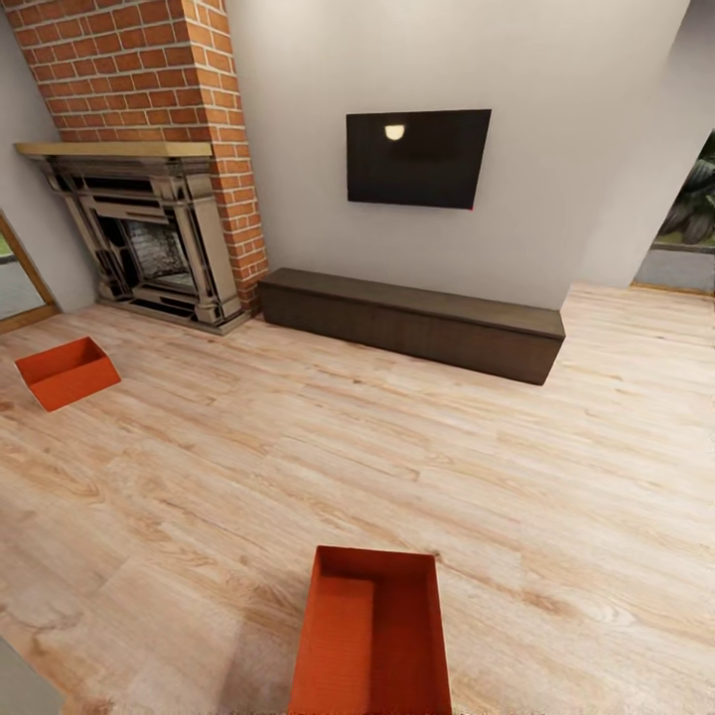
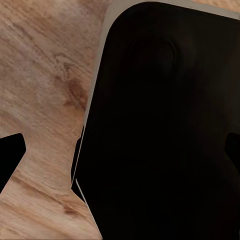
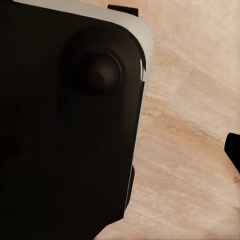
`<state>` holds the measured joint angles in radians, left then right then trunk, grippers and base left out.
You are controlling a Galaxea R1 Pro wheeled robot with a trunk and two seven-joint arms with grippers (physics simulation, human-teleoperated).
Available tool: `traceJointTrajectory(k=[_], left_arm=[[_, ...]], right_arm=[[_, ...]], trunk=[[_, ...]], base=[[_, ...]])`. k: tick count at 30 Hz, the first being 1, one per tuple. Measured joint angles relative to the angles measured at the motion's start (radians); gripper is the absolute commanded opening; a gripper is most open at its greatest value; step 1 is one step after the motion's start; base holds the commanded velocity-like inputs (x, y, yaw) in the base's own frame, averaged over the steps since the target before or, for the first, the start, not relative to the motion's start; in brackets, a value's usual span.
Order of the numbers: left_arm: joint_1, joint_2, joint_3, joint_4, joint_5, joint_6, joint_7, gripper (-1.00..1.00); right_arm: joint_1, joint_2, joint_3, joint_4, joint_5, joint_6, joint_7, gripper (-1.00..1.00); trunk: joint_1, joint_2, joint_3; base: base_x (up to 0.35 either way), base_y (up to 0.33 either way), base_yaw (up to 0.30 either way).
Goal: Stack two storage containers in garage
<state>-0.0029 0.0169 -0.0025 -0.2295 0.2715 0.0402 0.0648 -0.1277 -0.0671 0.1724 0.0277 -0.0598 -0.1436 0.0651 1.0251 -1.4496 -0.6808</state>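
In the head view the robot stands in the living room, on a light wood-plank floor [image 1: 397, 437]. Going from left to right, a brick fireplace [image 1: 149, 238] with a wooden mantel stands in the far left corner. In front of it, on the planks, lies the first storage container [image 1: 66, 371], red-orange and open on top, far ahead of the robot and to its left side. Next comes a long dark low cabinet [image 1: 412, 323] against the white wall, with a black television [image 1: 418, 158] mounted above it. The second storage container [image 1: 369, 636] lies on the planks directly before the robot, close to it, well apart from the first one. At the far right an opening [image 1: 685, 223] shows green plants outside.

In the left wrist view, a black fingertip [image 2: 10, 155] of the left gripper is beside a large dark body part of the robot [image 2: 160, 130], over the planks. In the right wrist view, a black fingertip [image 3: 234, 150] is near a similar dark part [image 3: 70, 125]. Whether either gripper is released or clenched cannot be told; nothing is seen between the fingers.
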Motion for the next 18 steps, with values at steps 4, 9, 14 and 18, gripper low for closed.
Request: traceJointTrajectory(k=[4, 9, 14, 18], left_arm=[[0.000, 0.000, 0.000, 0.000, 0.000, 0.000, 0.000, 1.00], [0.000, 0.000, 0.000, 0.000, 0.000, 0.000, 0.000, 1.00], [0.000, 0.000, 0.000, 0.000, 0.000, 0.000, 0.000, 1.00], [0.000, 0.000, 0.000, 0.000, 0.000, 0.000, 0.000, 1.00]], right_arm=[[0.000, 0.001, 0.000, 0.000, 0.001, -0.001, 0.000, 1.00], [0.000, 0.002, 0.000, 0.000, 0.002, -0.001, 0.000, 1.00], [0.000, 0.003, 0.000, 0.000, 0.002, -0.001, 0.000, 1.00], [0.000, 0.003, 0.000, 0.000, 0.002, -0.001, 0.000, 1.00]], trunk=[[0.000, 0.000, -0.006], [0.000, 0.000, -0.014], [0.000, 0.000, -0.022], [0.000, 0.000, -0.029]], base=[[0.000, 0.000, -0.068], [0.000, 0.000, -0.095], [0.000, 0.000, -0.130], [0.000, 0.000, -0.140]])
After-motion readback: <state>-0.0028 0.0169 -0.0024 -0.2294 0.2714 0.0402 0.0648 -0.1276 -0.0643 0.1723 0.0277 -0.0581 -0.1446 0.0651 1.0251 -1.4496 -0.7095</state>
